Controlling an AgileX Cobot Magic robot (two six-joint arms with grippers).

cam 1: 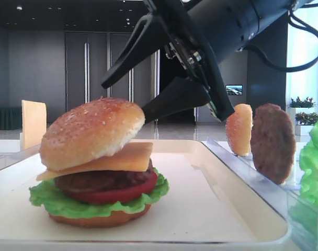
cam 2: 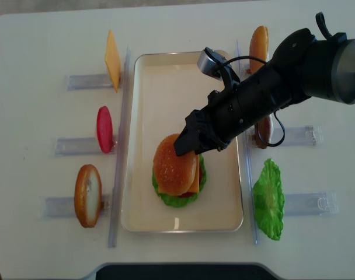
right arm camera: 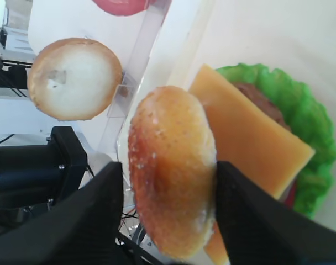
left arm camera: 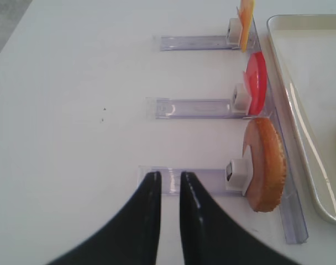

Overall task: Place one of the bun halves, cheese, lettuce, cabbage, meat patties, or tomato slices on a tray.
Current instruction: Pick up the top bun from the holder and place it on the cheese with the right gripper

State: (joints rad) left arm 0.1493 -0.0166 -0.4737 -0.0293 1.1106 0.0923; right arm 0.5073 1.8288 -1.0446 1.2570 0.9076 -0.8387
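On the cream tray (cam 2: 160, 76) stands a stacked burger: lettuce (cam 1: 59, 204), tomato slice (cam 1: 117, 194), meat patty (cam 1: 96, 180), cheese (cam 1: 122, 159) and a speckled bun half (cam 2: 174, 163) tilted on top. My right gripper (cam 2: 186, 146) is open, its jaws either side of that bun's far edge. The lower finger touches the bun and the upper one stands clear above it. In the right wrist view the bun (right arm camera: 173, 171) fills the gap. My left gripper (left arm camera: 169, 179) hovers over the table left of the tray, fingers slightly apart and holding nothing.
Clear racks flank the tray. On the left stand a cheese slice (cam 2: 112, 60), a tomato slice (cam 2: 104, 129) and a bun half (cam 2: 87, 195). On the right stand a bun half (cam 2: 258, 41), a patty (cam 1: 273, 142) and lettuce (cam 2: 270, 198).
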